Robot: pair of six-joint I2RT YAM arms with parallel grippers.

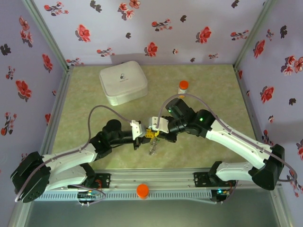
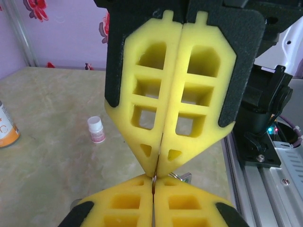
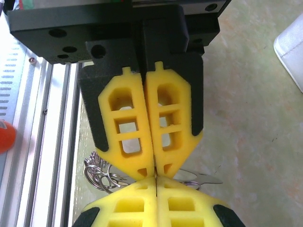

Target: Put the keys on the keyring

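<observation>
On the table (image 1: pixel 215 97), a white square case (image 1: pixel 123 82) sits toward the far left corner with its lid shut, so we cannot see inside. A small grey mark on the lid is too small to read. A pill bottle (image 1: pixel 182 86) stands upright near the far edge, right of centre, with its orange cap on. In the left wrist view a tiny white vial (image 2: pixel 96 129) stands capped on the surface, and the print on its pink label is illegible. At that view's left border we see an orange-based container (image 2: pixel 5 126) with a white label showing a large "C". We cannot tell whether it is the pill bottle.

The left gripper (image 3: pixel 155 170) and right gripper (image 2: pixel 157 170) meet tip to tip above the middle of the table, near its near edge. Each has its yellow pads pressed fully together. The keyring (image 3: pixel 100 171), a bunch of thin grey metal loops, hangs just under that meeting point. We cannot tell which pair of pads pinches it. We cannot pick out the keys among the loops. An orange disc (image 1: pixel 142 190) lies on the rail along the near edge.
</observation>
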